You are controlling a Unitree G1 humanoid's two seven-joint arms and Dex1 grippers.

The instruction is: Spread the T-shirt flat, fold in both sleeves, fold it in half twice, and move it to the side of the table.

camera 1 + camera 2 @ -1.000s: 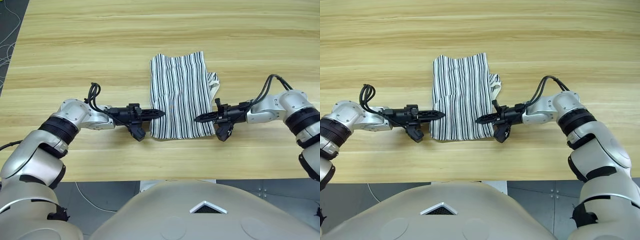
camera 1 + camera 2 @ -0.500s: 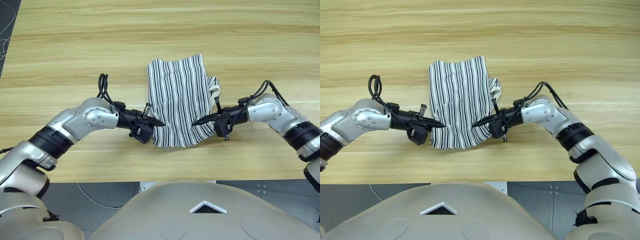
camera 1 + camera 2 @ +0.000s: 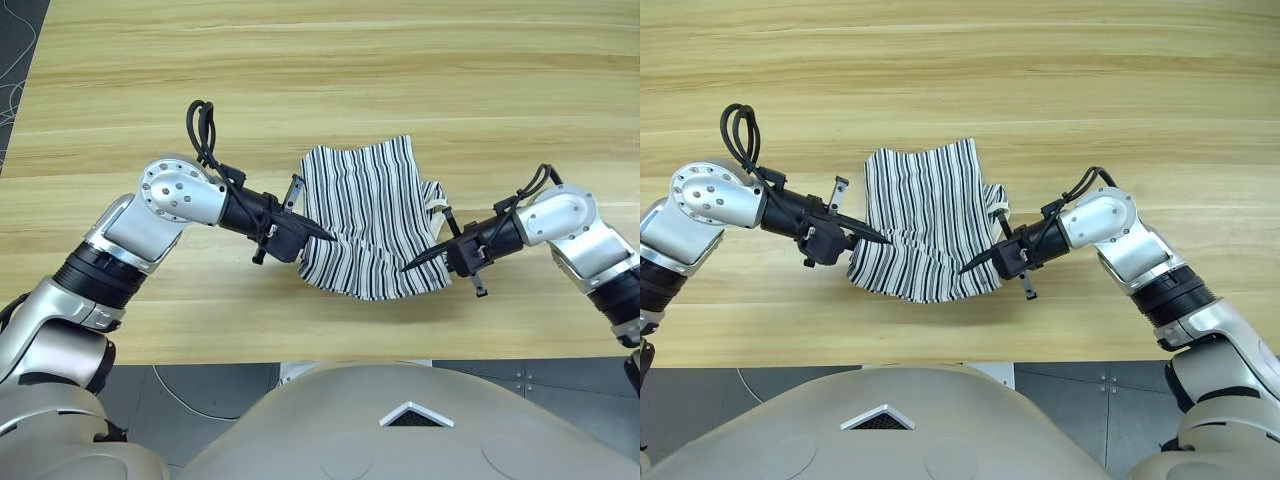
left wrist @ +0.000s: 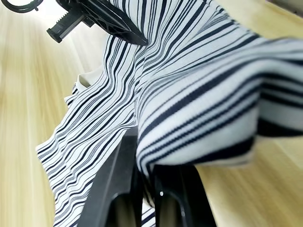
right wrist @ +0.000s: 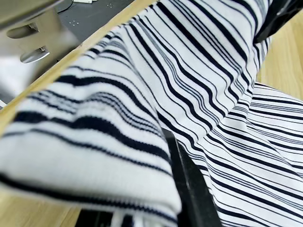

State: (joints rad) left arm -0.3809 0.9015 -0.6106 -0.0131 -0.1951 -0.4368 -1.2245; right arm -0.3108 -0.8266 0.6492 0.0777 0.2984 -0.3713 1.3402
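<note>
The left gripper [image 3: 320, 236] and right gripper [image 3: 418, 263] are each clamping a near corner of the striped T-shirt [image 3: 366, 205], holding that edge up off the table [image 3: 300, 80] while its far half is lying mid-table, presumably for folding it over.

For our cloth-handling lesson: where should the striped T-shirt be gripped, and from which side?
By its two near corners, one from each side, as the left pincer and right pincer hold it: the limp T-shirt sags between them, its far edge on the table.
</note>
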